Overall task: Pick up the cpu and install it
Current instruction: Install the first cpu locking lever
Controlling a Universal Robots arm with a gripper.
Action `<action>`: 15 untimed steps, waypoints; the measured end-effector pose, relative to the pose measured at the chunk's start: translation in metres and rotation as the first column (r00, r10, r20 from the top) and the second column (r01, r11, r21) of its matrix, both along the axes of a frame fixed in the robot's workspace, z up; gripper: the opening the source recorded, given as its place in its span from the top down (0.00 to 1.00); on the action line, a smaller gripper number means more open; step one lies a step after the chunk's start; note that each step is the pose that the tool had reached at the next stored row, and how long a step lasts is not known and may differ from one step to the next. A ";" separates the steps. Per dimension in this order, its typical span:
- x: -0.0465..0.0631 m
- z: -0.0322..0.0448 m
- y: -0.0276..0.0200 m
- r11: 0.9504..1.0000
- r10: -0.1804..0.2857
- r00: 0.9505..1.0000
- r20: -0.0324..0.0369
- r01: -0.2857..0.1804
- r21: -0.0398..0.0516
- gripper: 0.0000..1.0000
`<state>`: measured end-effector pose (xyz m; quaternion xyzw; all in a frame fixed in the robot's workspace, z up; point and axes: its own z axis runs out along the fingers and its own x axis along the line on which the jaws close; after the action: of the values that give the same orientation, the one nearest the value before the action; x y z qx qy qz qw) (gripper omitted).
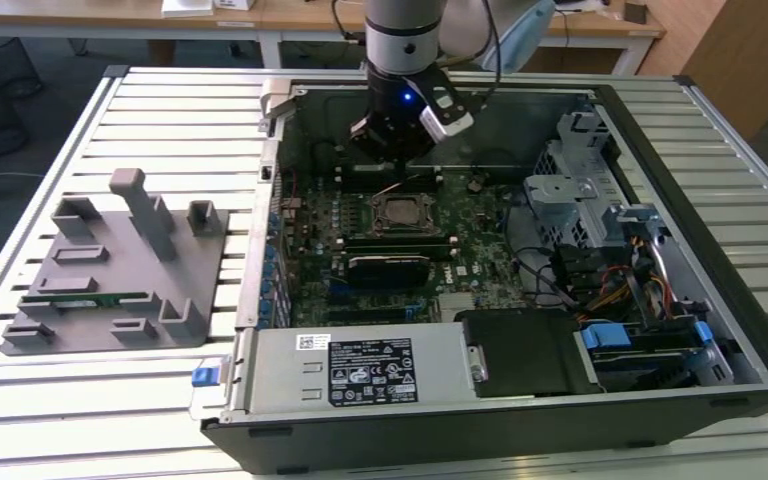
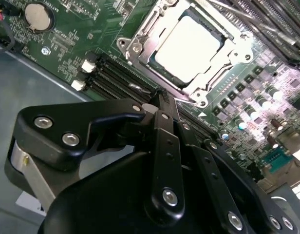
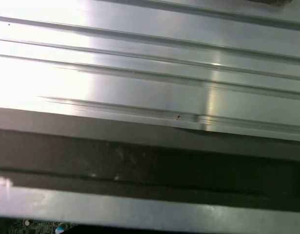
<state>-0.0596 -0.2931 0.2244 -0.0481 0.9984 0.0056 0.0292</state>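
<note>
The cpu (image 2: 189,46) lies flat in the black socket (image 2: 186,48) on the green motherboard (image 2: 67,44), its silvery top facing up inside the metal frame. In the second wrist view the gripper (image 2: 159,97) hangs just off one edge of the socket, apart from the chip; its jaws are drawn together at the tips and hold nothing.

In the exterior view the gripper (image 1: 391,185) is inside the open computer case (image 1: 704,290), just above the socket (image 1: 400,210) where the cpu (image 1: 400,211) sits. The case lies on its side on the slatted metal bench (image 1: 104,400) and holds one motherboard (image 1: 471,260), one silver power supply box (image 1: 357,370), bundled cables and a blue-tabbed drive bay (image 1: 618,335).

On the exterior view's left, one grey fixture tray (image 1: 104,265) rests on the bench beside the case. It carries one long thin green memory stick (image 1: 88,297) among several grey upright posts.

The first wrist view shows the bench slats (image 3: 150,73) and the dark case wall (image 3: 150,161).
</note>
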 end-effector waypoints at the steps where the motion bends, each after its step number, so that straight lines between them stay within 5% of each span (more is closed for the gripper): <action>1: 0.000 0.0000 0.0015 1.000 0.000 1.000 0.000 0.000 0.000 0.89; 4: 0.002 -0.0004 0.0047 1.000 0.000 1.000 0.000 0.000 0.000 0.89; 15: 0.013 -0.0027 0.0048 1.000 0.000 1.000 0.000 0.000 0.000 0.89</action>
<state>-0.0470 -0.2883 0.2217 -0.0481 0.9984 0.0055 0.0292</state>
